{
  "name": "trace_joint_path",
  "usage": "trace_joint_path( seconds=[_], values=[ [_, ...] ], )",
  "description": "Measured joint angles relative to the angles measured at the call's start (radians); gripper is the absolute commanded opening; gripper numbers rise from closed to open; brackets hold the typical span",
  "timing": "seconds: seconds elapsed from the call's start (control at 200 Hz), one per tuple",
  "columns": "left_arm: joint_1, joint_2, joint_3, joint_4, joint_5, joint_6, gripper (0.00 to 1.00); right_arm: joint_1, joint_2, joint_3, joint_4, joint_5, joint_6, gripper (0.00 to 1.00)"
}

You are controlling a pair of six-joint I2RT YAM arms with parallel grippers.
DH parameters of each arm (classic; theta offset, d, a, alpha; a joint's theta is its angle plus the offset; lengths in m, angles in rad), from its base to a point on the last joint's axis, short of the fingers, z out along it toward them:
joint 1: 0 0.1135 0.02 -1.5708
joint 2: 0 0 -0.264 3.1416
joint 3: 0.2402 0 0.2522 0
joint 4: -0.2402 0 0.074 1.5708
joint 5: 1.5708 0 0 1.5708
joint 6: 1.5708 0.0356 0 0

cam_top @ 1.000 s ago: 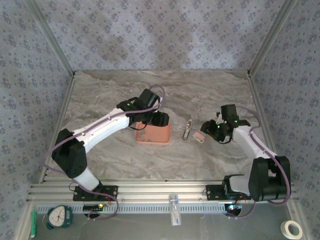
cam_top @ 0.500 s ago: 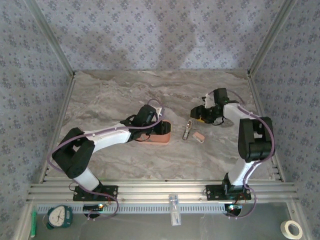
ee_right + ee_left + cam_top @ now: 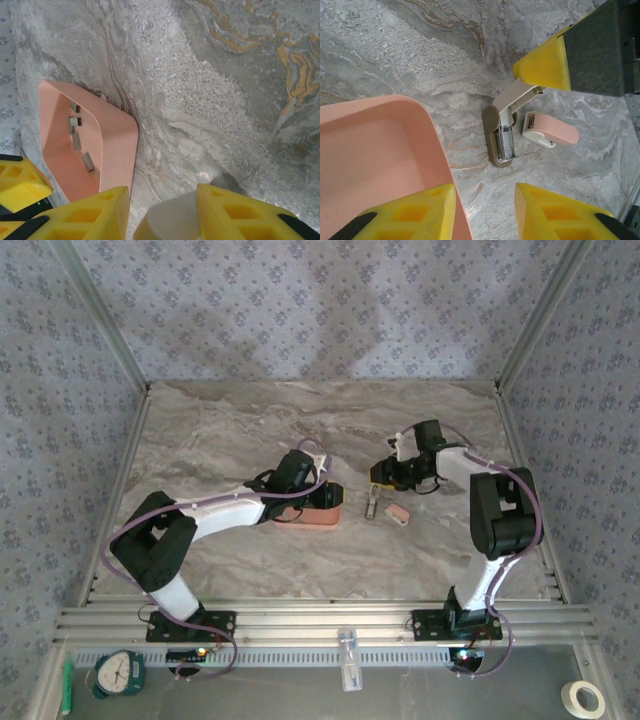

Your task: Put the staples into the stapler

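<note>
The stapler [image 3: 372, 502] lies open on the marble just right of the salmon tray [image 3: 322, 517]. Its grey channel [image 3: 504, 140] rests flat while its white lid [image 3: 517, 95] slants up into my right gripper [image 3: 382, 474]. That lid [image 3: 170, 220] fills the gap between my right gripper [image 3: 162, 210] and its yellow fingers. Several staples [image 3: 89, 161] lie inside the tray [image 3: 117, 145]. My left gripper [image 3: 485, 210] is open and hovers above the tray's right wall [image 3: 435, 135]. The tray's wall stands below the fingers.
A small pink-and-white capsule piece [image 3: 552, 134] lies right of the stapler [image 3: 398, 512]. Patterned enclosure walls ring the table. Past the front rail sit a dial timer [image 3: 120, 672], a green marker [image 3: 67, 685] and a tape roll [image 3: 587, 698].
The right arm swung from the near right round to the stapler's far side, and its jaws narrowed on the white lid. The left gripper lowered toward the tray's right edge, jaws narrowing.
</note>
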Motion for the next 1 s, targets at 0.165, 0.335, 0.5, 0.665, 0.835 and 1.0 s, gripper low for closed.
trace_joint_path(
  seconds=[0.165, 0.335, 0.5, 0.665, 0.835, 1.0],
  values=[
    [0.000, 0.007, 0.000, 0.005, 0.003, 0.007, 0.34, 0.018, -0.030, -0.018, -0.013, 0.004, -0.012, 0.39],
    [0.000, 0.021, -0.001, 0.026, 0.003, 0.011, 0.34, 0.061, -0.040, -0.023, -0.043, 0.037, -0.041, 0.36],
    [0.000, 0.035, -0.001, 0.026, 0.003, 0.011, 0.34, 0.096, -0.059, -0.043, -0.090, 0.106, -0.060, 0.33],
    [0.000, 0.037, -0.002, 0.026, 0.003, 0.011, 0.34, 0.123, -0.075, -0.045, -0.102, 0.163, -0.066, 0.37],
    [0.000, 0.037, -0.002, 0.026, 0.003, 0.011, 0.35, 0.135, -0.148, -0.061, -0.139, 0.228, -0.031, 0.43],
    [0.000, 0.037, -0.006, 0.026, 0.003, 0.011, 0.35, 0.135, -0.216, -0.064, -0.167, 0.293, 0.024, 0.40]
  ],
)
